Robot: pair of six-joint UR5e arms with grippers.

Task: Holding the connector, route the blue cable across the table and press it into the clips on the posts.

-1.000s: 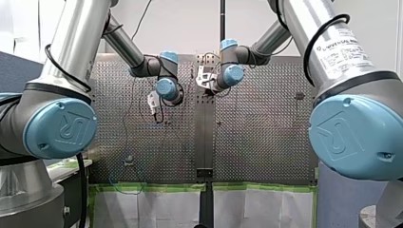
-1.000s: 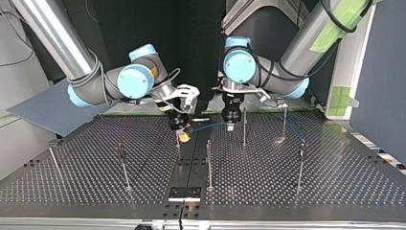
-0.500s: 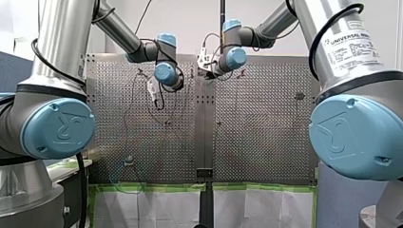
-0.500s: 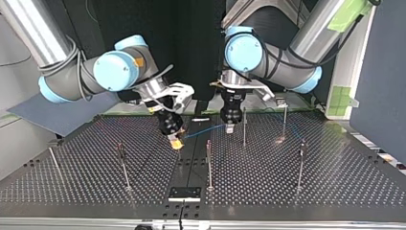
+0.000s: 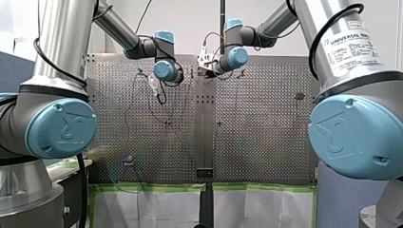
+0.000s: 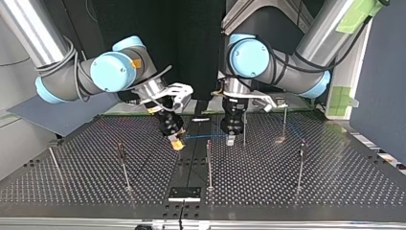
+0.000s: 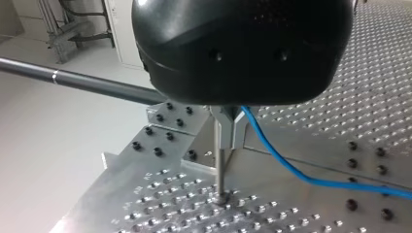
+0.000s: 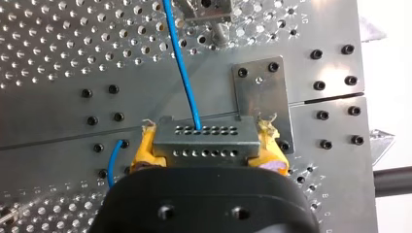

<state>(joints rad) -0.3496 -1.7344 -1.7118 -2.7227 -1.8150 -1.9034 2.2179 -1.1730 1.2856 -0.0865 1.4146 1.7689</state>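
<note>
Perforated metal surface (image 6: pixel 335 191), centre of top view: thin posts (image 6: pixel 209 163) spread across. R arm enters upper left, L arm upper right. R gripper (image 8: pixel 204 145), yellow pads, clenched on metal connector (image 8: pixel 204 137). L gripper (image 6: pixel 230 139) just beside a post; grip state can't tell. Blue cable (image 6: pixel 206 136) spans between grippers, mid-frame. Est. progress: routing under way; clips on right-hand posts already holding cable, pressing remains.

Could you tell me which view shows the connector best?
The right wrist view: the connector is close up, clamped between yellow pads of my right gripper. The top view shows only a speck; the front and left wrist views do not show it.
</note>
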